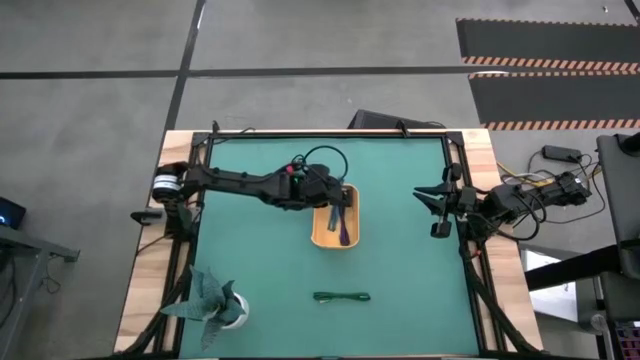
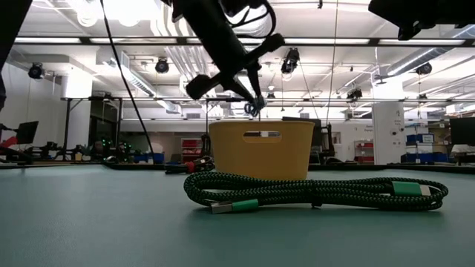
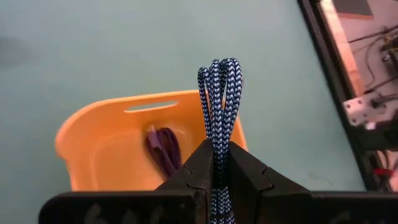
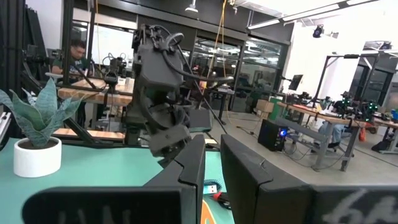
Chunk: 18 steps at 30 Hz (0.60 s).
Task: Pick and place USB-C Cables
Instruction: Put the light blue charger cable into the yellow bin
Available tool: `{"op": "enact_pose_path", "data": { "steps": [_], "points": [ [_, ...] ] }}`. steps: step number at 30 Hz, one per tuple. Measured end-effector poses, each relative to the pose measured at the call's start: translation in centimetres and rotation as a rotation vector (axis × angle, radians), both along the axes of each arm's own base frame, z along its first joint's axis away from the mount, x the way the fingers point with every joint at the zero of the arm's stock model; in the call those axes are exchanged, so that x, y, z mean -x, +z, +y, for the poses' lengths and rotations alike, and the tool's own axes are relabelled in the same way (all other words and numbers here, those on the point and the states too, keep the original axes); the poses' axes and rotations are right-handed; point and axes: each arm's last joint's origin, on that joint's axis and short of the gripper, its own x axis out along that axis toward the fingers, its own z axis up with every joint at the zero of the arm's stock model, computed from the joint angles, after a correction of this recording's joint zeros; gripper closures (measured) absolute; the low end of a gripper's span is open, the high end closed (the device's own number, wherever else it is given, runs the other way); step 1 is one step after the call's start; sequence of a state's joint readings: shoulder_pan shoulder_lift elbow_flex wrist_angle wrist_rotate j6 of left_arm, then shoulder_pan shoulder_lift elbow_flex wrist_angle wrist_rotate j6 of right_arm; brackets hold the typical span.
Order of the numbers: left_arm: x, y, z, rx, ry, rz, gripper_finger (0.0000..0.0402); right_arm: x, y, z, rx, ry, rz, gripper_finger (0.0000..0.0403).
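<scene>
Left gripper point(image 3: 214, 163) pinching light blue cable point(image 3: 219, 93) mid-bundle, loops hanging limp, light, soft; hovering over orange tray point(image 1: 322, 235) at worktop centre, purple cable point(image 3: 163, 148) inside. Dark green cable point(image 1: 341, 296) lying near front edge; grasping mid-bundle looking best. Right gripper point(image 1: 438, 210) waiting at right edge, slightly apart

- i'm looking into a big robotics lab or workshop hall, not a home.
- the open ceiling point(image 2: 148, 44) has bare pipes, ducts and strip lights.
- workbenches point(image 4: 93, 93) loaded with gear stand behind glass partitions point(image 4: 230, 62).
- a person point(image 4: 74, 53) sits at one bench.
- the concrete floor point(image 1: 90, 100) has hazard-striped mats point(image 1: 550, 60).
- more rigs and shelves point(image 2: 427, 148) line the far side.
</scene>
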<state>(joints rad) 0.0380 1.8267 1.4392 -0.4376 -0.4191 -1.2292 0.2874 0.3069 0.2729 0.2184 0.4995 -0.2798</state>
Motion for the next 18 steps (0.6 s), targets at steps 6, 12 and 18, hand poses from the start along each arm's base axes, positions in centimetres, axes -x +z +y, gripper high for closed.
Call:
{"op": "enact_pose_path", "data": {
  "steps": [6, 12, 18],
  "points": [
    [0.5, -1.6, -0.1, 0.070, 0.040, 0.014, 0.0386, 0.0, 0.0, 0.0, 0.000, 0.000, 0.000, 0.0360],
    [1.0, -2.7, -0.2, 0.113, 0.059, 0.029, 0.0386, 0.0, 0.0, 0.0, 0.007, -0.001, 0.002, 0.0360],
    [1.2, -3.4, -0.2, 0.136, 0.085, 0.029, 0.0386, 0.0, 0.0, 0.0, 0.007, -0.001, 0.001, 0.0360]
  ]
}}
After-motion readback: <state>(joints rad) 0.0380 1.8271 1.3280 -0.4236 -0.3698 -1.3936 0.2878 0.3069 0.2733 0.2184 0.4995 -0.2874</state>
